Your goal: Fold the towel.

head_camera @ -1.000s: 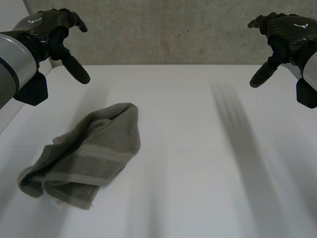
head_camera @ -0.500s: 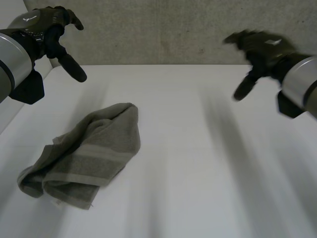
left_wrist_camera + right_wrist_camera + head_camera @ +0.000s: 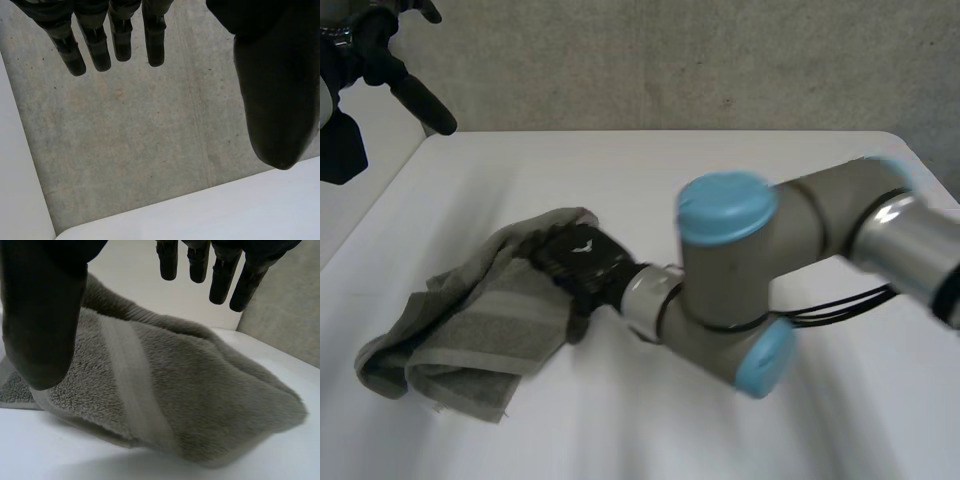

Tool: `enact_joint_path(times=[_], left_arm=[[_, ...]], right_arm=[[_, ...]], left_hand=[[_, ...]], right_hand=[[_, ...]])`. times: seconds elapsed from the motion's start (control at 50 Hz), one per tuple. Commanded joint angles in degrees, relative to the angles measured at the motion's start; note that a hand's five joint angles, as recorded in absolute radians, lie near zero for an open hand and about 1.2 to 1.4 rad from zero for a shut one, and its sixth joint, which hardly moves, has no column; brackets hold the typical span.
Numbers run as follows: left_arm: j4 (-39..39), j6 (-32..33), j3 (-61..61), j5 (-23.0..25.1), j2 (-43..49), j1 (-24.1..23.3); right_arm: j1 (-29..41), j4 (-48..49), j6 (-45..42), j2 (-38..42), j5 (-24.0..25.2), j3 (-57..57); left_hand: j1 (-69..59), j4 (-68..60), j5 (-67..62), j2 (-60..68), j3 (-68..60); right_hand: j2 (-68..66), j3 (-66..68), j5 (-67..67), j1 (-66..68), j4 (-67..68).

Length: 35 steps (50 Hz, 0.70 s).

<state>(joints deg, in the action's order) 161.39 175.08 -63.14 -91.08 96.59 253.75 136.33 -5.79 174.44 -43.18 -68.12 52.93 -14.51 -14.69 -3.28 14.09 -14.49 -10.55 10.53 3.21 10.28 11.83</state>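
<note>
Prob. a lab (bare): white table, concrete wall.

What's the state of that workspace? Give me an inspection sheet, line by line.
Surface: white table, no stains seen.
Job's things: grey-green towel, loosely bunched, on the table's left part.
Clutter: nothing seen.
Hands: right hand open, fingers straight, over the towel's edge, not closed on it; left hand open, raised by the table's far corner.
Cables: nothing seen on the table.
Surroundings: grey concrete wall behind the table.

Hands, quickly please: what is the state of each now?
Left hand: open, holding nothing.
Right hand: open, at the towel, not gripping it.
</note>
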Motion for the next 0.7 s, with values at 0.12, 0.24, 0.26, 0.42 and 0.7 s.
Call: enact_joint_path(times=[0.12,0.24,0.26,0.42,0.7], left_arm=[[0.8,0.1,-0.2,0.0,0.1,-0.1],[0.9,0.1,-0.2,0.0,0.1,-0.1],[0.9,0.1,-0.2,0.0,0.1,-0.1],[0.8,0.1,-0.3,0.0,0.2,-0.1],[1.8,0.3,-1.6,0.1,0.3,-1.0]], right_arm=[[6.3,0.3,0.1,12.7,-7.8,-13.0],[6.5,0.3,0.1,14.8,-11.1,-15.8],[6.5,0.3,0.1,14.8,-11.1,-15.8],[6.4,-1.2,0.1,14.0,-11.3,-15.4],[-2.2,-4.0,0.0,-4.2,-5.5,4.9]], left_hand=[[4.0,4.1,2.7,-3.5,3.9],[4.0,4.1,2.7,-3.5,3.9],[4.0,4.1,2.7,-3.5,3.9],[4.0,4.1,2.7,-3.5,3.9],[4.0,4.1,2.7,-3.5,3.9]], right_hand=[[-11.9,11.9,9.3,12.2,10.6],[-31.3,31.3,28.6,31.5,30.0],[-31.3,31.3,28.7,31.6,30.0],[-69.4,69.5,66.8,69.7,68.2],[-69.4,69.5,66.8,69.7,68.2]])
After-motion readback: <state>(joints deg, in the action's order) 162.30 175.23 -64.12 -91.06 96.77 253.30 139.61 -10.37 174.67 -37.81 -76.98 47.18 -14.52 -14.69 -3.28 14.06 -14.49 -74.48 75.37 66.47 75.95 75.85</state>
